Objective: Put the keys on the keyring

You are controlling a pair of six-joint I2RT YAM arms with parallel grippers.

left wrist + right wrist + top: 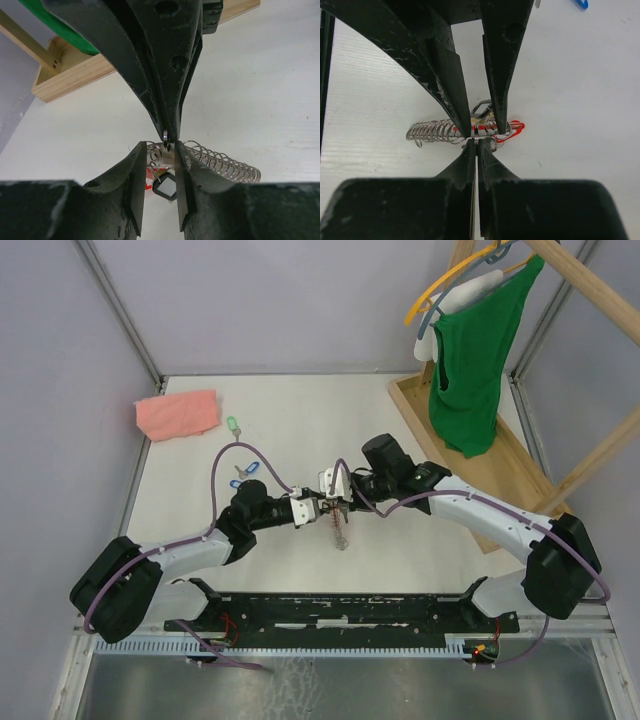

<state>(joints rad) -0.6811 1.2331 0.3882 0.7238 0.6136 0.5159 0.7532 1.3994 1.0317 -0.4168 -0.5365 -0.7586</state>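
The keyring, a grey strip with wire loops, a red band and a black tag, is held up over mid-table. My left gripper has its fingers on either side of the keyring's tag end and is closing on it. My right gripper is shut on a small silver ring of a key, held right at the keyring's loops; the key's red tag is in view. A green key and two blue keys lie on the table to the left. The red key is at the keyring's loops.
A pink folded cloth lies at the back left. A wooden rack with a green garment on a hanger stands at the back right. The arms' cables loop over the table's middle.
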